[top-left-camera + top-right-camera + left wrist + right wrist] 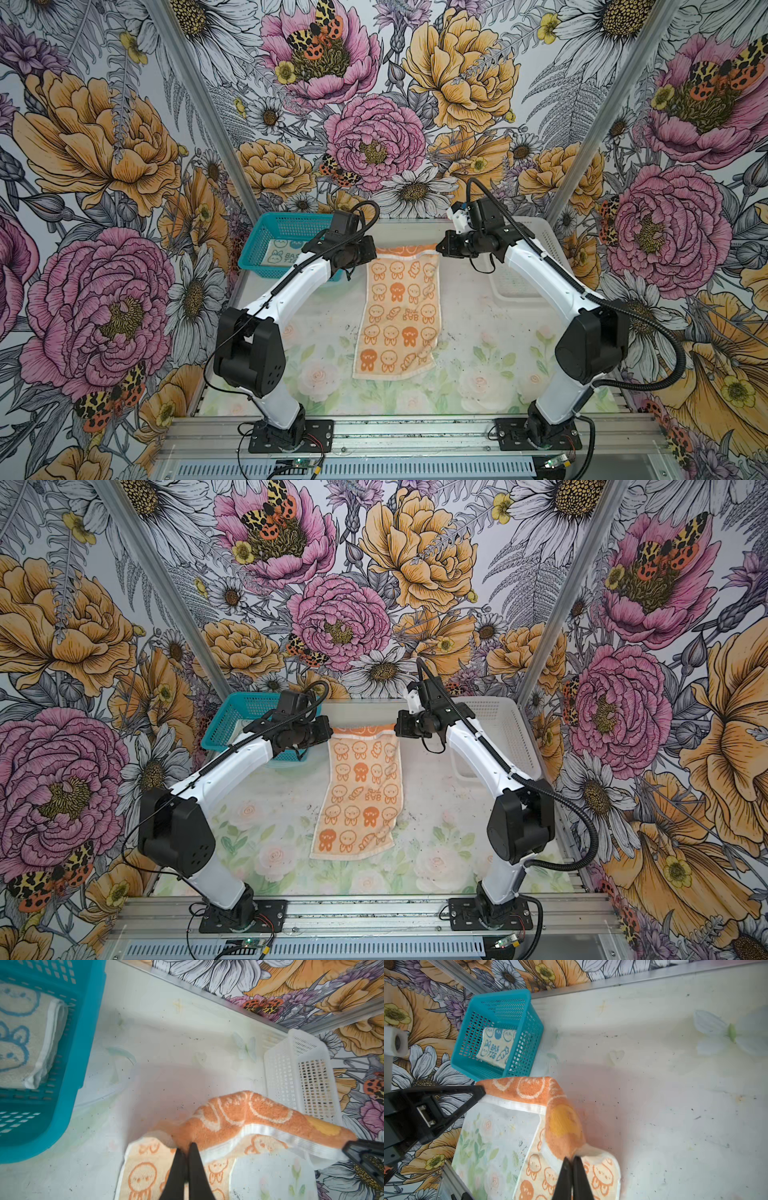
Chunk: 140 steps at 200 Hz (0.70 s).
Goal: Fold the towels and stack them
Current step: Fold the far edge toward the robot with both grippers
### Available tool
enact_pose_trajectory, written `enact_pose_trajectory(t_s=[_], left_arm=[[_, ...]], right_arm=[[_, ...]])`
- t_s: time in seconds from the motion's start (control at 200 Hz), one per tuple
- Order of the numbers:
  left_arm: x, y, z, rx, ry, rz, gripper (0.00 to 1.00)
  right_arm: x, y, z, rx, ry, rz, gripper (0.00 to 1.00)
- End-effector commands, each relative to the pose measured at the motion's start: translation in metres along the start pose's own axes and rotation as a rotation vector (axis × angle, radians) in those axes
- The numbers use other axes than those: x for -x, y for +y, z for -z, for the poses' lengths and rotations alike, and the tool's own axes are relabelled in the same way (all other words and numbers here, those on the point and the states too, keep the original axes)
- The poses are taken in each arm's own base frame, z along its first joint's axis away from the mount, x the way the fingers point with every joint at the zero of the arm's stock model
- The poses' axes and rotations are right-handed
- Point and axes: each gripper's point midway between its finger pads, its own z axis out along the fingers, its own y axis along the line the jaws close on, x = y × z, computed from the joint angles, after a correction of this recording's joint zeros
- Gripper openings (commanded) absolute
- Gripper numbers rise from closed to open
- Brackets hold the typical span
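Top views both show two white and black robot arms reaching over a pale table (pixel 478 332) printed with faint roses. A cream towel (pixel 399 307) with orange bunny prints runs down the middle of the table, long side pointing from the far edge toward the near edge.

The towel's far end is lifted off the table and pulled taut between the two grippers. The left gripper (pixel 372 254) is clamped on the towel's far left corner. The right gripper (pixel 438 248) is clamped on the far right corner. The raised edge curls over and shows a deeper orange side with a white hem. The towel's near end rests on the table, with one corner slightly rumpled.

Left wrist view: two dark fingers (pixel 195 1163) are pressed together, pinching the cloth. Right wrist view: the same tight pinch on the opposite corner.

A teal basket (pixel 255 245) stands at the far left corner of the table. Inside it lies a folded cream towel (pixel 496 1047) with blue bunnies and lettering. A white basket (pixel 503 725) stands at the far right corner, partly hidden behind the right arm.
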Motion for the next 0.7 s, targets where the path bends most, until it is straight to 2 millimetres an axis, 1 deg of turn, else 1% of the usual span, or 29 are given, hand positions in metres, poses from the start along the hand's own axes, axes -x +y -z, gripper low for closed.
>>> enact_pose_trajectory(t_s=[0.0, 0.105, 0.21, 0.305, 0.435, 0.475, 0.505, 0.525, 0.53, 0.54, 0.55, 0.64, 0.696], left_arm=[[0.028, -0.016, 0.025, -0.048, -0.1, -0.06, 0.0], [0.017, -0.005, 0.025, -0.032, -0.081, -0.058, 0.0], [-0.006, 0.008, 0.026, -0.011, -0.046, -0.044, 0.0], [-0.033, 0.021, 0.028, 0.003, -0.006, -0.025, 0.0], [-0.067, 0.042, 0.04, 0.03, 0.02, 0.007, 0.0], [-0.077, 0.048, 0.043, 0.033, 0.025, 0.018, 0.0], [-0.087, 0.053, 0.044, 0.04, 0.039, 0.027, 0.0], [-0.09, 0.056, 0.046, 0.043, 0.039, 0.037, 0.0], [-0.095, 0.058, 0.045, 0.048, 0.047, 0.037, 0.0], [-0.096, 0.058, 0.046, 0.045, 0.046, 0.043, 0.0], [-0.101, 0.062, 0.045, 0.053, 0.058, 0.048, 0.0], [-0.13, 0.074, 0.043, 0.064, 0.106, 0.071, 0.0], [-0.147, 0.081, 0.04, 0.074, 0.14, 0.086, 0.0]], right_arm=[[0.017, 0.012, 0.01, 0.05, -0.055, 0.041, 0.0], [0.0, 0.008, 0.001, 0.062, -0.019, 0.021, 0.0], [-0.029, 0.003, -0.003, 0.057, 0.012, 0.001, 0.0], [-0.062, -0.001, -0.008, 0.061, 0.049, -0.022, 0.0], [-0.114, -0.003, -0.014, 0.05, 0.117, -0.034, 0.0], [-0.13, 0.0, -0.016, 0.054, 0.136, -0.037, 0.0], [-0.142, 0.0, -0.018, 0.055, 0.149, -0.044, 0.0], [-0.15, -0.001, -0.019, 0.055, 0.158, -0.052, 0.0], [-0.151, 0.0, -0.02, 0.056, 0.16, -0.052, 0.0], [-0.156, -0.001, -0.021, 0.057, 0.168, -0.058, 0.0], [-0.158, -0.001, -0.022, 0.059, 0.169, -0.062, 0.0], [-0.188, -0.005, -0.034, 0.068, 0.213, -0.104, 0.0], [-0.2, -0.009, -0.043, 0.069, 0.228, -0.129, 0.0]])
